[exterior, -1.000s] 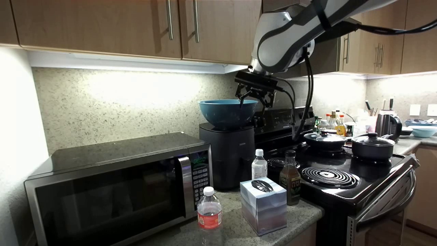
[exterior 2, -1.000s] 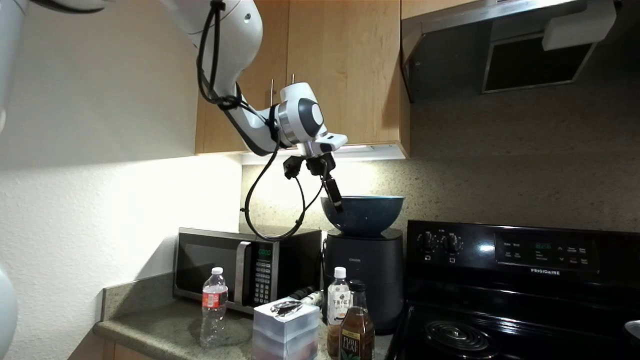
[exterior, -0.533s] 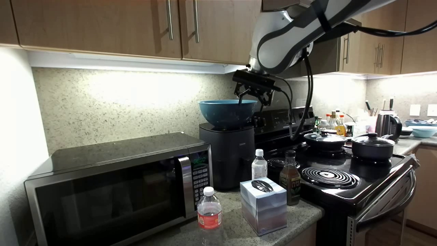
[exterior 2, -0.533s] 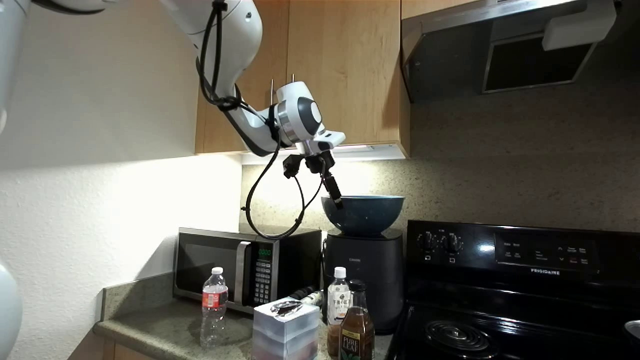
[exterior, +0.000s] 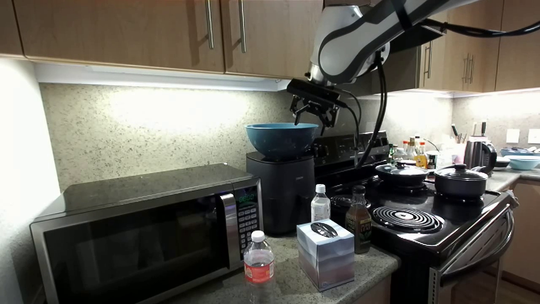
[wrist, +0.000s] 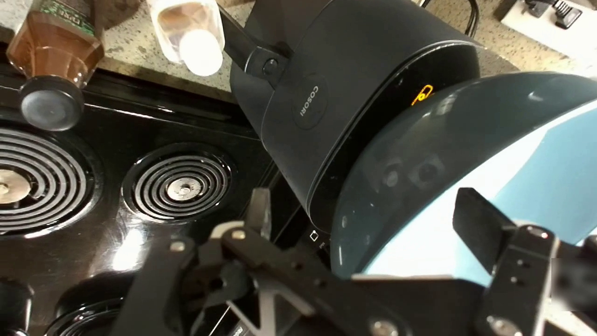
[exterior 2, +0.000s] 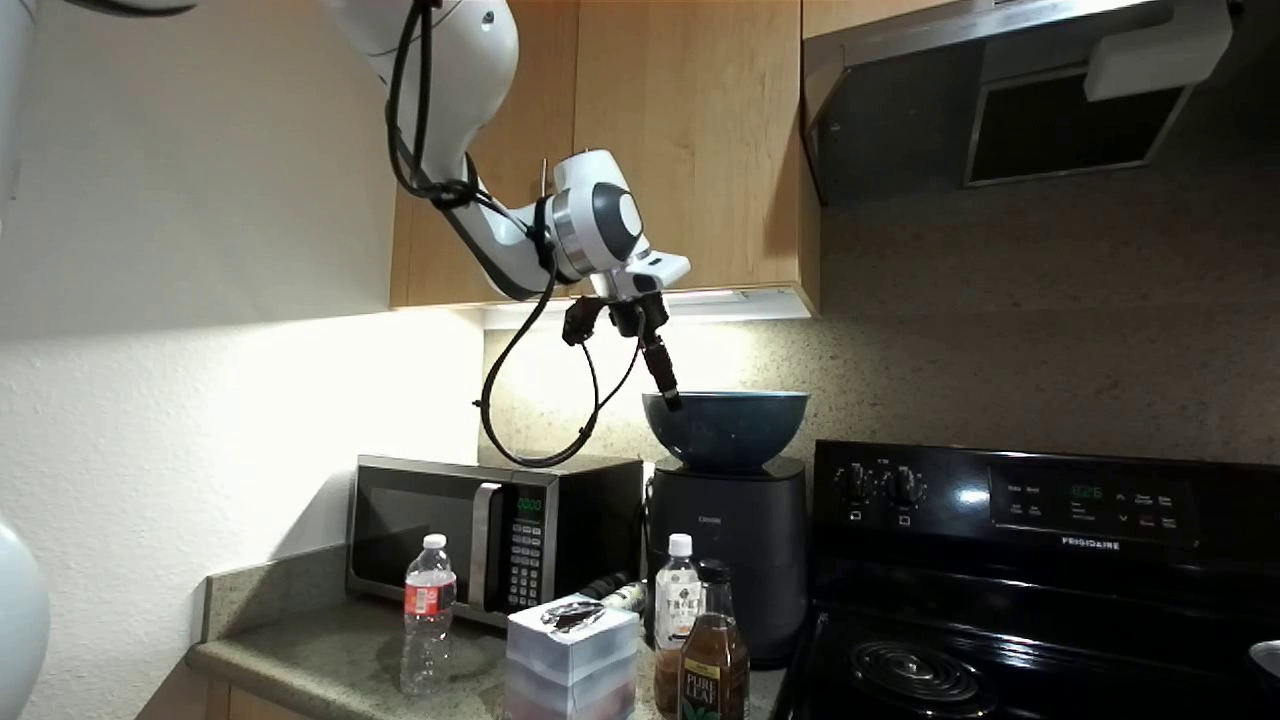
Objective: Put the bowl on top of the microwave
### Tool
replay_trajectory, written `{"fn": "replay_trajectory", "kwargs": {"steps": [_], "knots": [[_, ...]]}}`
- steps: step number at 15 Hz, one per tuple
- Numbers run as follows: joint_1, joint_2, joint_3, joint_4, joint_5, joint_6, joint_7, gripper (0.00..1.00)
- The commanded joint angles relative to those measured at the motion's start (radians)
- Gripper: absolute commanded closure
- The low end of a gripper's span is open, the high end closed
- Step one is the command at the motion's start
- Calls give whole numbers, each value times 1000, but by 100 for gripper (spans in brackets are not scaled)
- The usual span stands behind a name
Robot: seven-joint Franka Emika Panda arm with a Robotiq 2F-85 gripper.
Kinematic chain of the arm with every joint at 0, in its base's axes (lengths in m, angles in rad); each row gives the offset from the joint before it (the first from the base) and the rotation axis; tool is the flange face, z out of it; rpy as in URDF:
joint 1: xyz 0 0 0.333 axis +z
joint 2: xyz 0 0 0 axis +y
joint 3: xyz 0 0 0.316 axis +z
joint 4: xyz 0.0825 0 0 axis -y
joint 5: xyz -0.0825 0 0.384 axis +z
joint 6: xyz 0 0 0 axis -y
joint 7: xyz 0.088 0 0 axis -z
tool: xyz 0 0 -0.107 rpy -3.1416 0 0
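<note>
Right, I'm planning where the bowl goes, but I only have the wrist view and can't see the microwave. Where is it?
Observer: The microwave stands beside the black appliance that carries the bowl, to the appliance's left in both exterior views.
Operator: Does anything hang above it?
Observer: Yes, wood-toned cabinets on the wall, seen in both exterior views.
Operator: And what stands in front of it?
Observer: A clear bottle with a red label, upright on the counter.
</note>
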Motion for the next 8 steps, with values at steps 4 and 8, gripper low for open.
{"fn": "replay_trajectory", "kwargs": {"steps": [4, 8], "knots": [[3, 60, -39, 11, -91, -6, 139, 0], [12, 101, -53, 38, -118, -12, 160, 30]]}}
